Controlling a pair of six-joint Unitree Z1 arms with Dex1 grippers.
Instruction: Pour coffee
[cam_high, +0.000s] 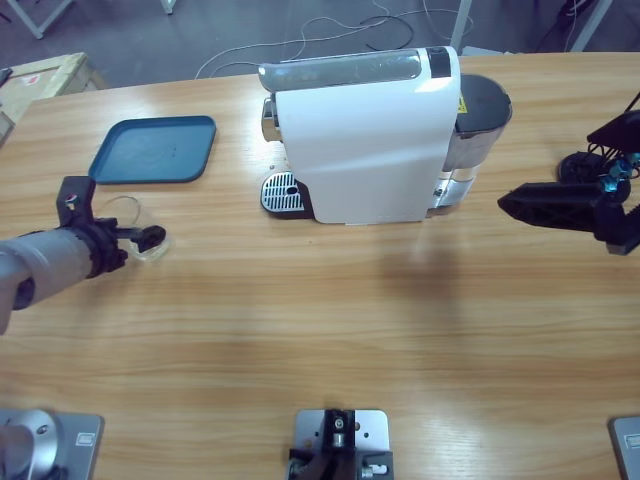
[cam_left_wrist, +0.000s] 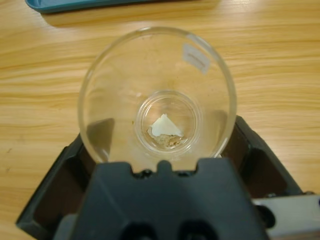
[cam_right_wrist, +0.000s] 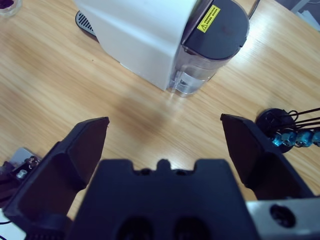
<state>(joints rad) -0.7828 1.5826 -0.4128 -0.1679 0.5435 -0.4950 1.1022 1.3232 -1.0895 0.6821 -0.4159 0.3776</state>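
1. Coffee (cam_left_wrist: 167, 140) is only a thin amber trace at the bottom of a clear glass (cam_left_wrist: 157, 95); the glass mouth faces the left wrist camera, its long axis running along the hand.
2. In the high view the glass (cam_high: 135, 225) sits at the tabletop's (cam_high: 330, 320) 9 o'clock side, at 6 o'clock from the blue tray (cam_high: 155, 150).
3. Left hand (cam_high: 150, 238) is clamped on the glass.
4. Right hand (cam_right_wrist: 165, 142) is wide apart, holding nothing, with the white coffee machine (cam_right_wrist: 145, 35) at its 12 o'clock.
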